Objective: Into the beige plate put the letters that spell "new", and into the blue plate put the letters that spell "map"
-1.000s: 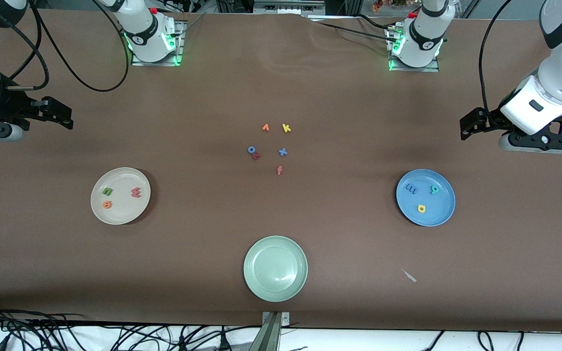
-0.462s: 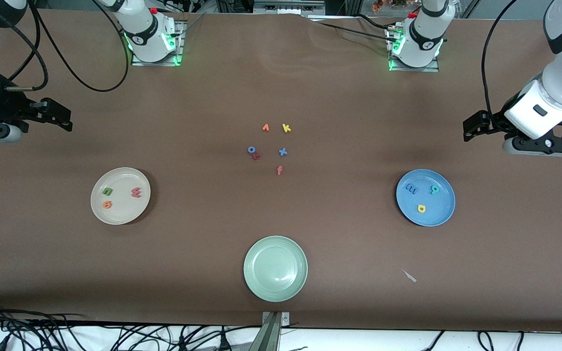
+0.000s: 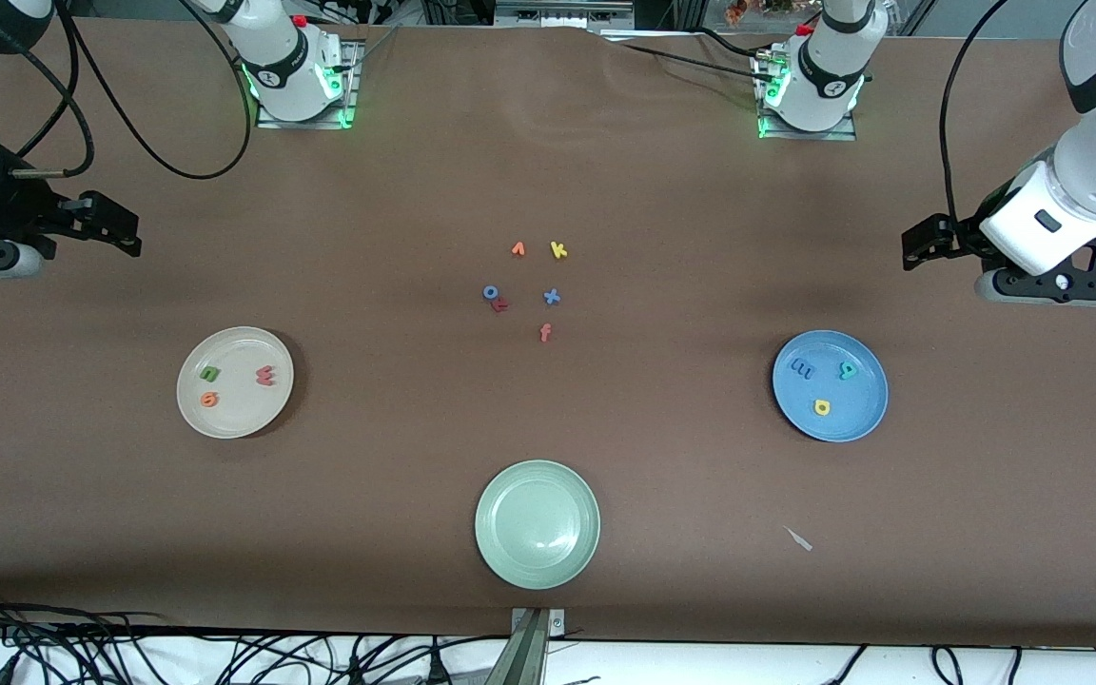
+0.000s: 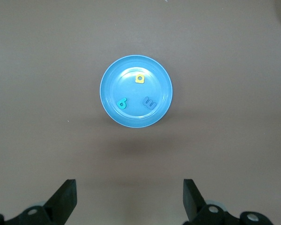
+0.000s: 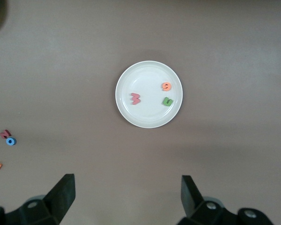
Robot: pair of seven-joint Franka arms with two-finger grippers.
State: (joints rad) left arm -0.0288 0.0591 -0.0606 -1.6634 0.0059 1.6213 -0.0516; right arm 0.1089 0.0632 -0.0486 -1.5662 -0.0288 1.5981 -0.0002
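A brown cloth covers the long table (image 3: 662, 190), with black cables (image 3: 129, 656) trailing along its near edge and the two arm bases, lit green, standing at the far edge.

At the right arm's end, the right gripper (image 3: 115, 228) hangs over bare cloth, its fingers (image 5: 61, 194) spread wide apart and holding nothing. Nearer the camera from it lies the beige plate (image 3: 235, 419). In it sit the green n (image 3: 210, 374), the orange e (image 3: 209, 400) just beside the n, and the pinkish-red w (image 3: 265, 377) a little apart from both.

Mid-table lies a loose cluster of foam letters: an orange v (image 3: 518, 249) and a yellow k (image 3: 558, 250) farthest from the camera, then a blue o (image 3: 490, 292) touching a small red letter (image 3: 501, 304) I cannot read, a blue x (image 3: 552, 297), and a red f (image 3: 545, 333). Nearer the camera, by the table edge, lies a pale green plate (image 3: 537, 561).

Toward the left arm's end lies the blue plate (image 3: 867, 419), holding the blue m (image 3: 803, 368), the teal p (image 3: 849, 370) and the yellow a (image 3: 822, 407), each apart from the others. A small pale scrap (image 3: 800, 539) lies on the cloth nearer the camera. The left gripper (image 3: 919, 243) hangs over bare cloth, its fingers (image 4: 65, 199) spread wide and empty.

No labels are legible.
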